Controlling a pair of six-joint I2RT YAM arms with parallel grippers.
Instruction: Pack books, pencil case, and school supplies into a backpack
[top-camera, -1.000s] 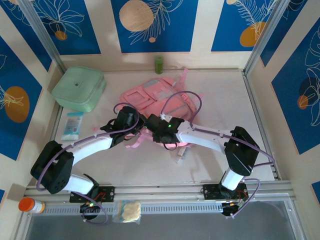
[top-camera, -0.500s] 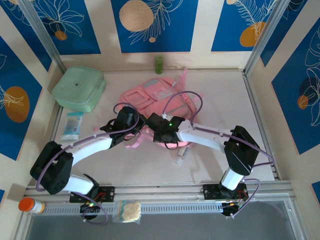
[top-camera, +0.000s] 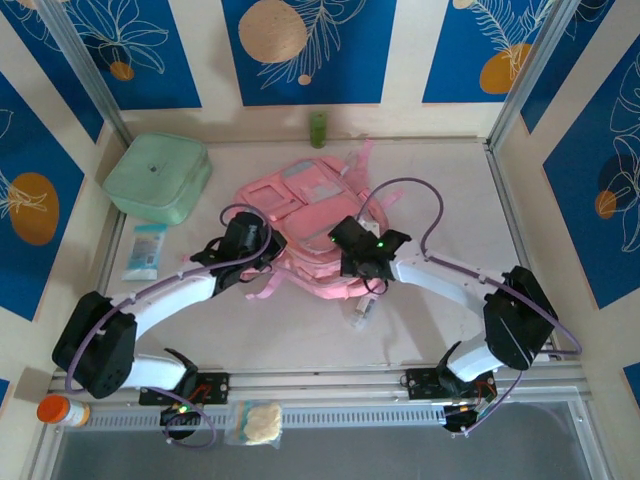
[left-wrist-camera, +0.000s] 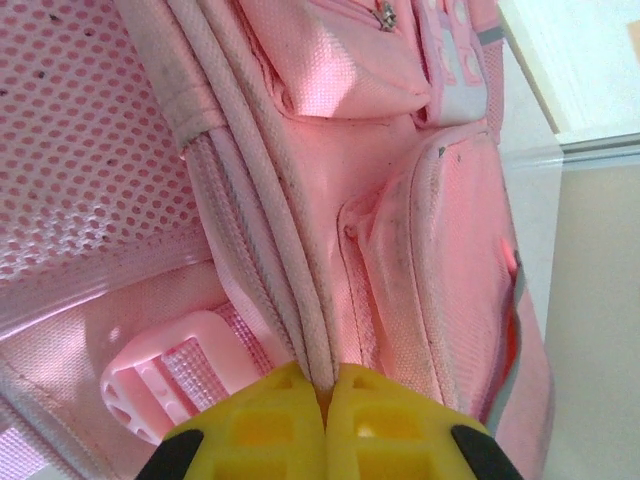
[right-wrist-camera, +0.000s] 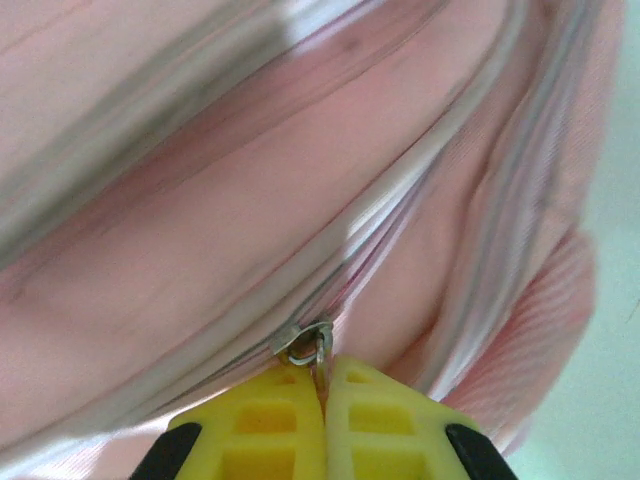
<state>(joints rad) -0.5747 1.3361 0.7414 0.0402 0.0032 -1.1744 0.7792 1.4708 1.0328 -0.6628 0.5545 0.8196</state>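
The left end effector pinches a corded pink seam of the backpack between yellow fingers, their bases cut off below. To its left lies mesh padding. The right end effector pinches a small metal zipper pull; the woven pink fabric beyond is blurred. The backpack lies on the pale counter.

The light is bright and even, with soft shadows. In the right wrist view the backpack is streaked with blur.
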